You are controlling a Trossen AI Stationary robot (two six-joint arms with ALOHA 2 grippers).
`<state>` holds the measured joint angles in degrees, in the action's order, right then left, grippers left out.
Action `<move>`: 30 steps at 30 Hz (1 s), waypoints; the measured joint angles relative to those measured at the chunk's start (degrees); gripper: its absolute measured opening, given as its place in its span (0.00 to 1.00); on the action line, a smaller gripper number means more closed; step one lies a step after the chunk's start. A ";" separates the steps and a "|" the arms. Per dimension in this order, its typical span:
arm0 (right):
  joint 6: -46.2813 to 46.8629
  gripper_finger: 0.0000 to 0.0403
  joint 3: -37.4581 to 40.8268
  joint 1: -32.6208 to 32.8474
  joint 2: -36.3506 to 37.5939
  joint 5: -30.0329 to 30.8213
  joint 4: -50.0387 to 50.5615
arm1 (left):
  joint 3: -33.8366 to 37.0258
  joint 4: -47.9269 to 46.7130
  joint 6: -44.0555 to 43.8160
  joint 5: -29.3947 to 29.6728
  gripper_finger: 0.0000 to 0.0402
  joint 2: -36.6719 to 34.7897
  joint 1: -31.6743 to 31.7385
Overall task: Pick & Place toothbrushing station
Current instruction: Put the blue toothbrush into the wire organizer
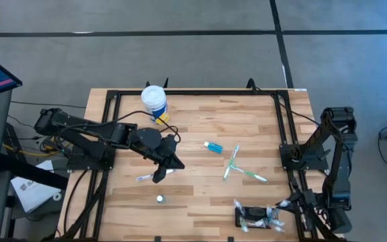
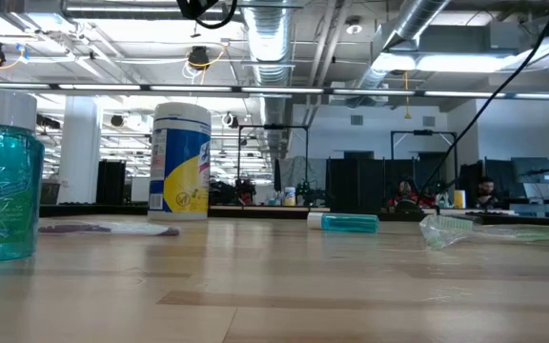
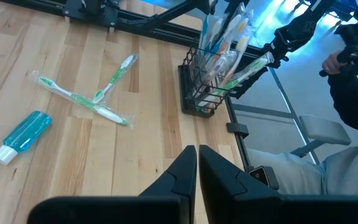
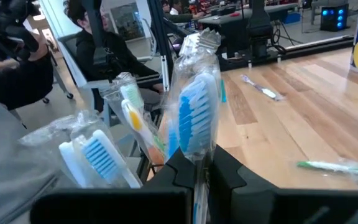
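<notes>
- A wrapped blue toothbrush (image 4: 194, 118) is pinched in the shut right tool (image 4: 199, 174), right above the toothbrushing station (image 1: 255, 216) at the table (image 1: 200, 195) edge.
- It is judged ready for lowering into a slot, then release.
- The left tool (image 3: 197, 171) is shut, empty, mid-table.

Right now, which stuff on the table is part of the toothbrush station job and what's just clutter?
Job:
toothbrush holder, black, at the near edge
wrapped toothbrush in the right gripper, jaws shut on it
two loose toothbrushes, crossed mid-table

Lying about:
wipes tub
small blue tube
mouthwash bottle

Overhead, table-level and wrist cameras share the table (image 1: 200, 181).
</notes>
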<state>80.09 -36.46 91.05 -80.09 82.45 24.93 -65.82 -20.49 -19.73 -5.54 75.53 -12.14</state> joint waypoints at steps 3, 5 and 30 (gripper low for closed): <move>-3.73 0.01 2.34 -0.02 -0.24 0.06 -6.73 | 0.00 0.00 0.02 0.00 0.03 0.00 0.00; -7.77 0.02 3.22 -0.02 -0.43 0.07 -10.61 | 0.00 0.00 0.02 0.00 0.03 0.00 0.00; -12.59 0.09 6.29 -0.66 -0.90 -0.21 -20.71 | 0.01 0.00 0.02 0.00 0.03 0.00 0.00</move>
<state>67.51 -30.17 90.39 -80.99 82.24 4.22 -65.81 -20.49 -19.70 -5.54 75.53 -12.14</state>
